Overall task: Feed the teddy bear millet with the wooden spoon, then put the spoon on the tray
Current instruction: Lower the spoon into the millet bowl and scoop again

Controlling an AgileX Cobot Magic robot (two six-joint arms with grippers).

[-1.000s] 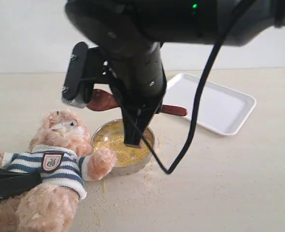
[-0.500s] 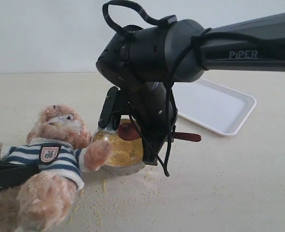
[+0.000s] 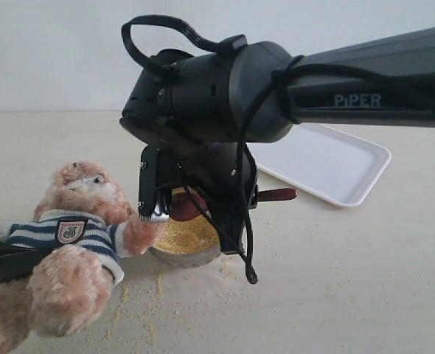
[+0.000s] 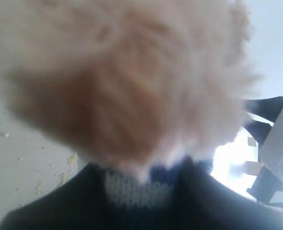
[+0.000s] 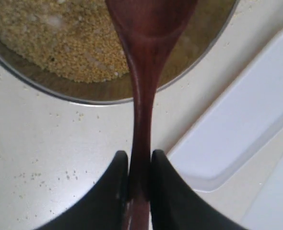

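The teddy bear (image 3: 81,232) lies at the left in its striped shirt, one paw resting on the steel bowl (image 3: 175,256). My left gripper (image 3: 7,259) is shut on the bear's body; in the left wrist view blurred fur (image 4: 132,81) fills the picture and the shirt (image 4: 136,188) sits between the dark jaws. My right gripper (image 5: 140,167) is shut on the handle of the wooden spoon (image 5: 148,57). The spoon's bowl (image 3: 185,209) hangs just over the millet (image 3: 192,234), and the handle end (image 3: 278,195) points toward the tray (image 3: 328,158).
Loose millet grains (image 3: 155,295) lie scattered on the beige table in front of the steel bowl. The white tray (image 5: 237,139) lies close beside the bowl rim (image 5: 84,99). My large black right arm (image 3: 225,96) hangs over the bowl.
My right arm has swung the spoon away from the bear's face and down over the millet in the bowl. The bear has shifted slightly in my left gripper.
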